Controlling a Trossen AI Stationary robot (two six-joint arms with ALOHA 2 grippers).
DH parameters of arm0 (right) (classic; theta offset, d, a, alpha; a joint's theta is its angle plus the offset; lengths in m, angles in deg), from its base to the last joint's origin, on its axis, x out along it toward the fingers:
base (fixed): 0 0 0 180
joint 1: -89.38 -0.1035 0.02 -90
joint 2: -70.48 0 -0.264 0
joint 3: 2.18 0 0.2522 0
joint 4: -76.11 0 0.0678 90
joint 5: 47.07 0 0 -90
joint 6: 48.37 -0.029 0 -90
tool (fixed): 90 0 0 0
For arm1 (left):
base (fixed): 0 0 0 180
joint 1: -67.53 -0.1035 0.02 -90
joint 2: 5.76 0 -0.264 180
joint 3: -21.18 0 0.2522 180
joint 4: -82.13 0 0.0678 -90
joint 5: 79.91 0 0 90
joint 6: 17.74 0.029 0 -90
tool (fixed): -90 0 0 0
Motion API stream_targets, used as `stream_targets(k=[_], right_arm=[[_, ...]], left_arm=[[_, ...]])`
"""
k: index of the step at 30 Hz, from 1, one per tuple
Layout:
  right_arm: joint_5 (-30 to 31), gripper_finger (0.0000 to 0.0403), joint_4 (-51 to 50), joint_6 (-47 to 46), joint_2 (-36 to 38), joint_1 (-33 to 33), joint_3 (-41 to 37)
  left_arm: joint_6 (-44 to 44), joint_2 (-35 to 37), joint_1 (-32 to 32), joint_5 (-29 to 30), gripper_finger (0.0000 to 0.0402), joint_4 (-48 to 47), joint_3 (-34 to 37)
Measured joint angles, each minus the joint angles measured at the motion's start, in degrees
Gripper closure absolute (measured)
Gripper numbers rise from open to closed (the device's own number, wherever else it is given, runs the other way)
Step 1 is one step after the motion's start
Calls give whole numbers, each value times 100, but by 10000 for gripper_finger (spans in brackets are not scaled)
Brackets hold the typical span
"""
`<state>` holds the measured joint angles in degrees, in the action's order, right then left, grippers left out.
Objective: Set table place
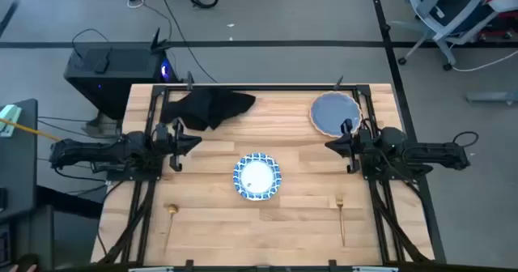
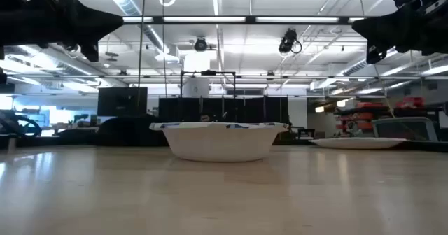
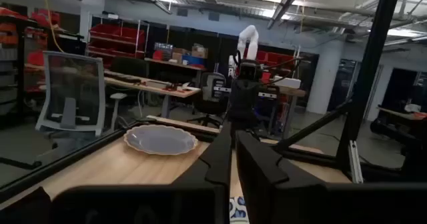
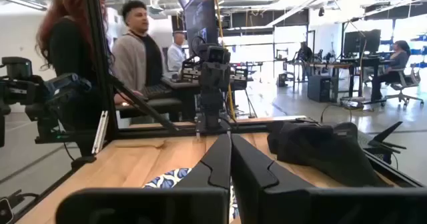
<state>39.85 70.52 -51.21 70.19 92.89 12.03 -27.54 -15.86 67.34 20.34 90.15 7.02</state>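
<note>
The blue-and-white patterned dish (image 1: 257, 176) stands on its base at the middle of the table (image 1: 299, 223). The blue-grey plate (image 1: 334, 112) lies at the far right and the black napkin (image 1: 206, 106) lies crumpled at the far left. The gold spoon (image 1: 171, 223) lies near the front left, the gold fork (image 1: 341, 215) near the front right. My left gripper (image 1: 193, 141) is shut and hovers left of the dish. My right gripper (image 1: 332, 145) is shut and hovers right of it. Their fingers point level at each other, clear of the table, as the left wrist view (image 3: 233, 129) and the right wrist view (image 4: 231, 137) show.
Black rails (image 1: 380, 191) run along the table's left and right sides under the arms. A dark box (image 1: 113, 70) stands beyond the far left corner. Several people (image 4: 137, 51) stand beyond the table's left edge. Bare wood lies between the dish and the front edge.
</note>
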Motion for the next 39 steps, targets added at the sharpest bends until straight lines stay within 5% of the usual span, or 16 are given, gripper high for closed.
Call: stream_targets(k=[39], right_arm=[[-2,389,1,1,1,0,0]], left_arm=[[2,-1,1,-1,371,0,1]])
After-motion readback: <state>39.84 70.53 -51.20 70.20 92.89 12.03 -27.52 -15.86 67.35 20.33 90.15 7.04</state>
